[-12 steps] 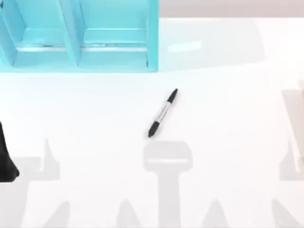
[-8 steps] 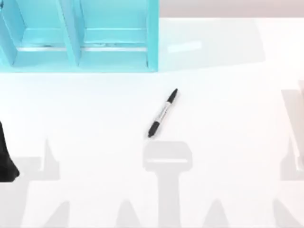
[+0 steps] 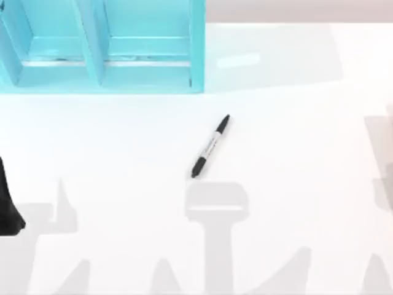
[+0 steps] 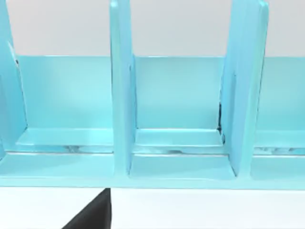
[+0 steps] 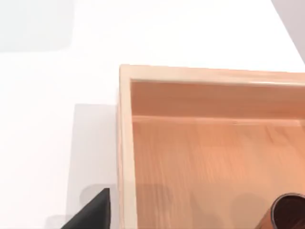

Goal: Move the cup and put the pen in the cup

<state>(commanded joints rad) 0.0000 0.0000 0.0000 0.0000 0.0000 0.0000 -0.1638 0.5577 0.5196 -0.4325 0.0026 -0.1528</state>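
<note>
Pen (image 3: pixel 210 146) flat mid-table, near blue rack (image 3: pixel 101 46); cup (image 5: pixel 286 212) in wooden tray (image 5: pixel 125 143).

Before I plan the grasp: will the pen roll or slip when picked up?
Probably. The pen is slim and round, lying flat on the smooth white table, so a nudge would likely roll it. It looks stiff and light, and its glossy barrel could slip.
</note>
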